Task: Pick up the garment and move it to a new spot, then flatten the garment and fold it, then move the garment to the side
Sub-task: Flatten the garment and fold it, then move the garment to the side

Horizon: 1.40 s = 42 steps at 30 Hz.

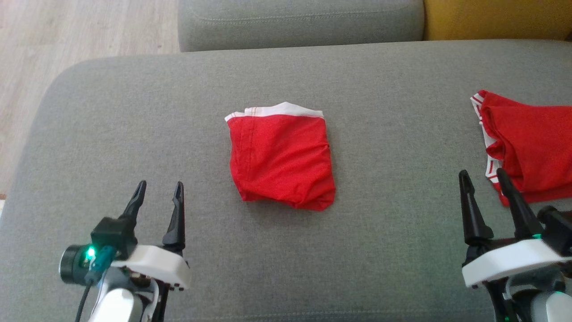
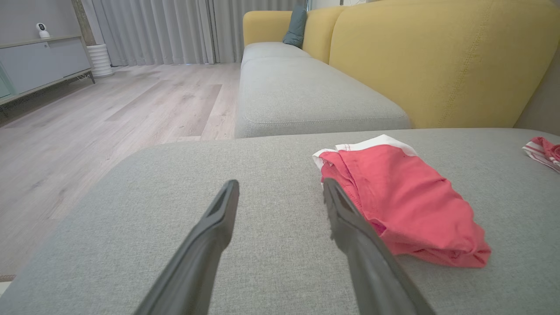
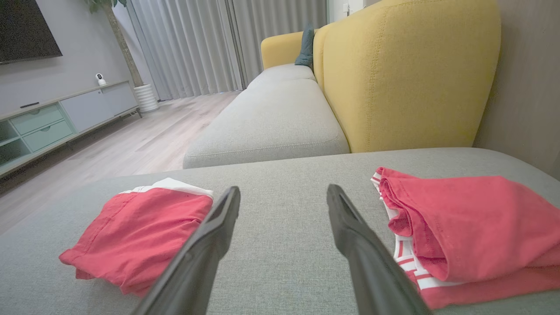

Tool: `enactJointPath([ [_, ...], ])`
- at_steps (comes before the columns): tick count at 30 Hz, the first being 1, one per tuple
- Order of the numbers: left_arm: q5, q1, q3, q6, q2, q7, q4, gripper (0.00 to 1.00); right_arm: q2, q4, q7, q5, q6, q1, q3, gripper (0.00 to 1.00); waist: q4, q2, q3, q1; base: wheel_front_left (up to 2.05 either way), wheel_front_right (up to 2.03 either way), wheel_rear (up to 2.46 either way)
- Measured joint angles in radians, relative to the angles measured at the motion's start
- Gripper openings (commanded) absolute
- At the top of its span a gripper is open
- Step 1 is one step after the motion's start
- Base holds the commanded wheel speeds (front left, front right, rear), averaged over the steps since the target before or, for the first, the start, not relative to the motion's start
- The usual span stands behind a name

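Head view: the garment (image 1: pixel 280 158), red with a white band along its far edge, lies folded near the middle of the grey cushion (image 1: pixel 380 80). The left gripper (image 1: pixel 159 184) hovers by the cushion's near left corner, jaws apart and holding nothing, with bare cushion between it and the garment. The right gripper (image 1: pixel 481 173) stands near the near right corner, jaws equally wide and empty, just beside a second red garment (image 1: pixel 529 147) at the right edge.

Left wrist view: the left gripper's (image 2: pixel 280 183) two fingers are spread over bare fabric. One finger crosses in front of the garment's (image 2: pixel 407 201) near side.

Right wrist view: the right gripper (image 3: pixel 283 189) is spread wide, gripping nothing. The garment (image 3: pixel 140 232) lies off to one side and the second red garment (image 3: pixel 472 223) close on the other; whether they touch is unclear.
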Motion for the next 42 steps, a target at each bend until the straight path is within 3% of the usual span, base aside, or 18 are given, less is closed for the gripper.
enactJointPath([
  [18, 0.0, -0.003, -0.002, 0.015, 0.011, -0.002, -0.001, 1.0, 0.002, 0.001, 0.002, -0.006, 0.0, -0.001, -0.004, 1.0, -0.003, 0.0, 0.017, 0.0, 0.0, 0.0, 0.0],
  [25, 0.0, -0.065, -0.009, 0.015, 0.01, -0.011, -0.023, 1.0, 0.002, 0.019, 0.02, -0.016, 0.0, -0.024, -0.009, 1.0, 0.017, 0.0, 0.078, 0.0, 0.0, 0.0, 0.0],
  [30, 0.002, -0.157, -0.028, 0.006, -0.004, -0.028, -0.029, 1.0, -0.002, 0.099, 0.022, -0.022, 0.0, -0.127, 0.035, 1.0, 0.045, 0.0, 0.146, 0.0, 0.0, 0.0, 0.0],
  [42, 0.007, -0.273, -0.045, -0.021, -0.066, -0.077, 0.014, 1.0, -0.007, 0.458, -0.014, 0.007, 0.0, -0.396, 0.248, 1.0, 0.15, -0.0001, 0.283, 0.0003, 0.0, 0.0, 0.0],
])
